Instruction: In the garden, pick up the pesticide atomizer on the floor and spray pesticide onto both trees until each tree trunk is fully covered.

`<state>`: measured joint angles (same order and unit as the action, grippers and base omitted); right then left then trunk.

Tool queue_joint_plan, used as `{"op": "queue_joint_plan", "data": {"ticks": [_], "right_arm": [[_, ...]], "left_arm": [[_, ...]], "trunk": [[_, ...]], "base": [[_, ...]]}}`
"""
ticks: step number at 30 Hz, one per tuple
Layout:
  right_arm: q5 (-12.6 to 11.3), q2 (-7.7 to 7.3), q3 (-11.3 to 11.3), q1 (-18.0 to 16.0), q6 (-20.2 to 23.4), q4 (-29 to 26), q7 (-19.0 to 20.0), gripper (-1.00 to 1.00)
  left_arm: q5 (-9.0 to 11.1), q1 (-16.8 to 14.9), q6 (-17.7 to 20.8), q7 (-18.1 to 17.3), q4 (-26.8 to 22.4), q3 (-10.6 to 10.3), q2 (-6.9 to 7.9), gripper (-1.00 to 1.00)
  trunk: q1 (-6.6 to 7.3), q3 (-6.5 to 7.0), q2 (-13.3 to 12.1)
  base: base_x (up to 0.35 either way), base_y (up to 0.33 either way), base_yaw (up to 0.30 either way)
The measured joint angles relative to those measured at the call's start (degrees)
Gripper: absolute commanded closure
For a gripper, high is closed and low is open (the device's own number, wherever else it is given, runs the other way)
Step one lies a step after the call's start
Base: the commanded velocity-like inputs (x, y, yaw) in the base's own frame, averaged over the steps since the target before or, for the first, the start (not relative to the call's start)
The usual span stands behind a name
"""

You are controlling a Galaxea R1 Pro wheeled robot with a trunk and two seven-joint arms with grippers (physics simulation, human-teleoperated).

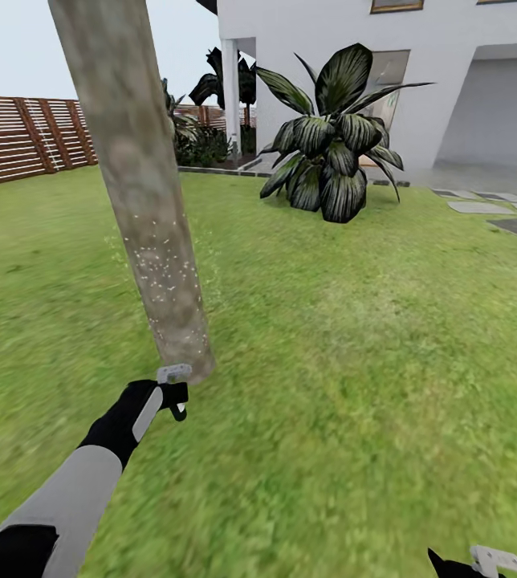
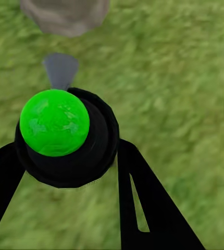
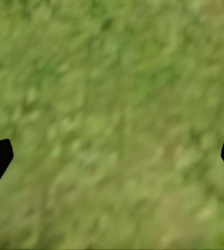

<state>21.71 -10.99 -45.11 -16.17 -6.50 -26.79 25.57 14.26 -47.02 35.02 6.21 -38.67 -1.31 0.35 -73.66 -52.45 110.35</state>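
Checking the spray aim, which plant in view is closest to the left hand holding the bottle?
The thick mottled grey-brown tree trunk, directly beyond the left hand and speckled with pale dots; the broad-leaved dark bush stands far off by the house.

No readable text, labels, brands or numbers anywhere. The spray bottle (image 2: pixel 65 136) shows just a plain green spot on its dark body, no lettering. House wall (image 1: pixel 307 24) and fence (image 1: pixel 18 136) carry no signs either.
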Motion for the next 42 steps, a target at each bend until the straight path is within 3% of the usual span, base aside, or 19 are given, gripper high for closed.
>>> {"op": "queue_joint_plan", "data": {"ticks": [6,22,42], "right_arm": [[-0.1,0.08,0.0,0.0,0.0,0.1,0.0,-1.00],[0.0,0.09,0.0,0.0,0.0,0.1,0.0,-1.00],[0.0,0.09,0.0,0.0,0.0,0.1,0.0,-1.00]], "left_arm": [[0.1,0.0,0.0,0.0,0.0,-0.1,-0.06,1.00],[0.1,0.0,0.2,0.0,0.0,-0.2,-0.19,1.00],[0.1,0.1,0.2,0.0,0.0,-0.2,-0.26,1.00]], "trunk": [[0.00,0.00,0.0],[0.00,0.00,0.0],[0.00,0.00,0.0]], "base": [[0.207,-0.058,0.170],[0.098,-0.252,0.271],[0.051,-0.274,0.037]]}}
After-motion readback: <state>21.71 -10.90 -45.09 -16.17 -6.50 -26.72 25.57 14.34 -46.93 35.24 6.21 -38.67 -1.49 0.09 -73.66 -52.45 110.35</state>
